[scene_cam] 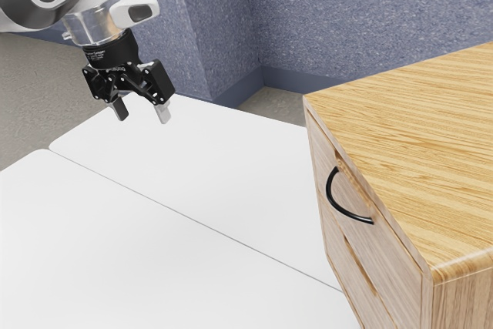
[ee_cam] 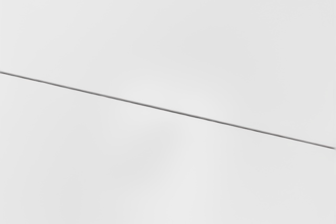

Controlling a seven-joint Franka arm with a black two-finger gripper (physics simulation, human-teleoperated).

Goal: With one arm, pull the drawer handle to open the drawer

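The gripper [scene_cam: 142, 111] hangs above the white table [scene_cam: 154, 252], fingers spread wide, gripping and touching nothing. One wooden cabinet [scene_cam: 431, 136] stands at the exterior view's right, well apart from it. One black curved drawer handle [scene_cam: 330, 201] sits on the upper drawer [scene_cam: 350, 190] (front flush with the cabinet). The table's two panels meet at one thin seam [ee_cam: 168, 109].

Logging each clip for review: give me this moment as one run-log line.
phase: pre-approach | hand: open, empty, above white table, well apart from handle | drawer: looks shut | handle: untouched
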